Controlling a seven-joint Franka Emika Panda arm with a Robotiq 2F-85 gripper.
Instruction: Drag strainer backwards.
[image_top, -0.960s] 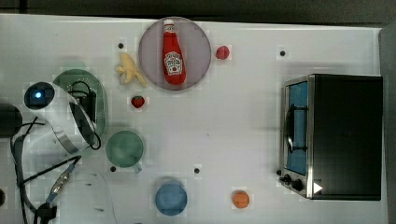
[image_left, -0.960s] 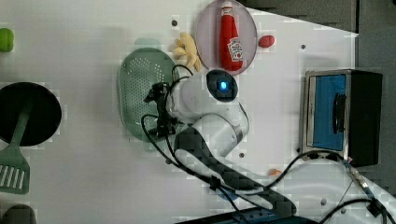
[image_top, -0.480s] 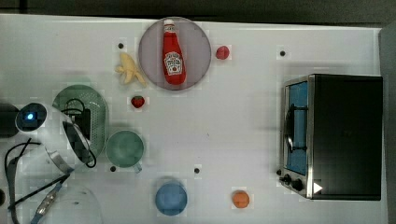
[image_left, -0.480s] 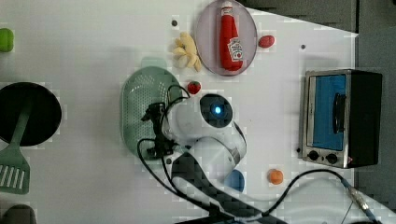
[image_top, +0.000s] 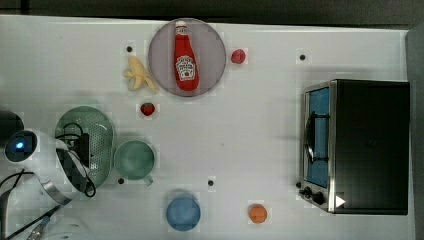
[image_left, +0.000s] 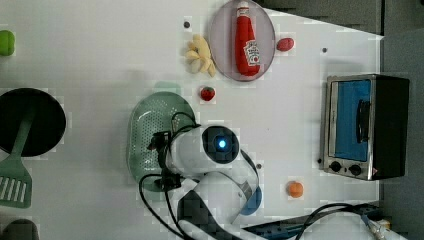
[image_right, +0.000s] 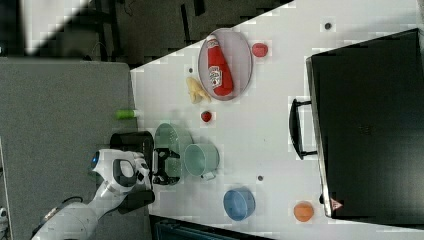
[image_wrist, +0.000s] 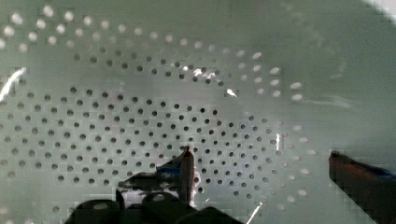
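Dragged downward across top view with strainer (image_top: 100, 131); end effector (image_wrist: 261, 163) spread open inside perforated bowl.

Pale green strainer (image_top: 97, 131), its bowl patterned with rows of small holes; solid green cup (image_top: 133, 160); blue bowl (image_top: 183, 212); red ketchup bottle (image_top: 185, 60) with white label on a grey plate (image_top: 212, 55); yellow banana (image_top: 137, 75); red strawberry (image_top: 147, 109); orange fruit (image_top: 257, 213); white table (image_top: 250, 125); black-and-silver oven (image_top: 360, 147), blue-tinted door.
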